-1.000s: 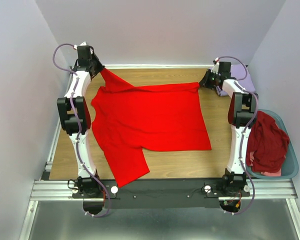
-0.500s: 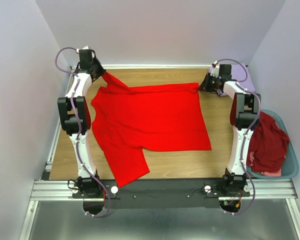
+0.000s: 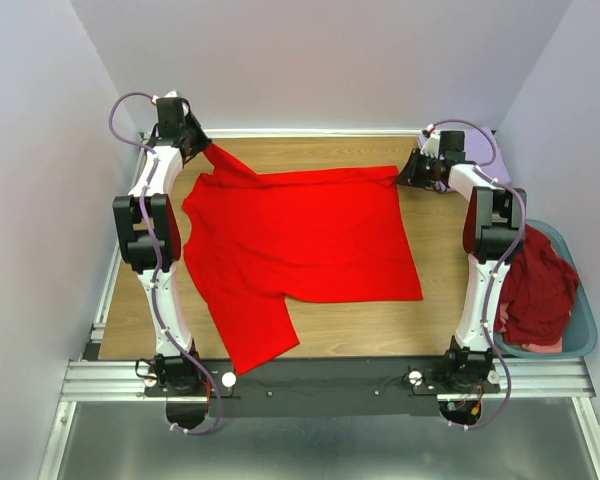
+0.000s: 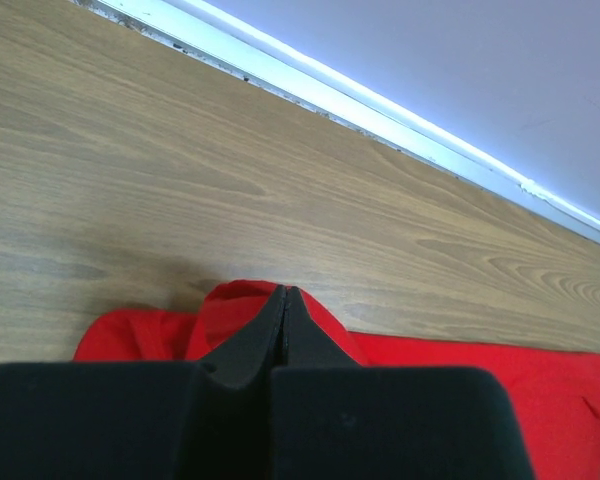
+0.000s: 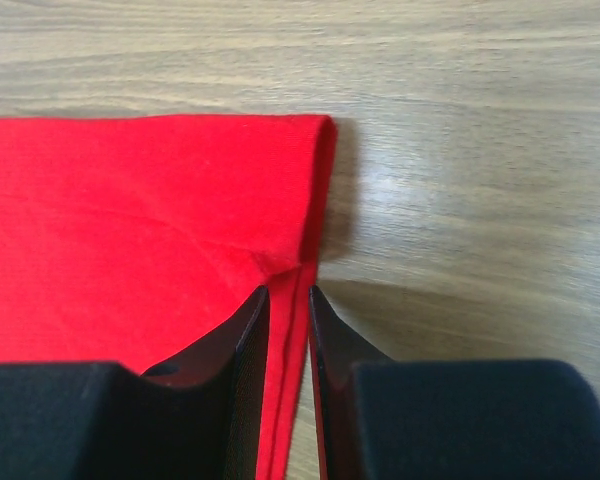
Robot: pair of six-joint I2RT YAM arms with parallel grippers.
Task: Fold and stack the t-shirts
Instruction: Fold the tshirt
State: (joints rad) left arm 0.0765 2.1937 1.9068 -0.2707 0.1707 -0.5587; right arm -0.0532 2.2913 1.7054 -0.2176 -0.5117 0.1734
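Your left gripper [image 4: 283, 300] and right gripper [image 5: 288, 300] are at far corners of the bright red cloth t-shirt [image 3: 300, 235]; 0 folds seem made, and dark maroon shirts [image 3: 535, 285] wait.

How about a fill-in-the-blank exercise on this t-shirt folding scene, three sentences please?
The t-shirt spread on the table is bright ___.
The left gripper is ___ on its cloth.
The maroon shirts are heaped in a teal ___.
Missing words: red; shut; basket.
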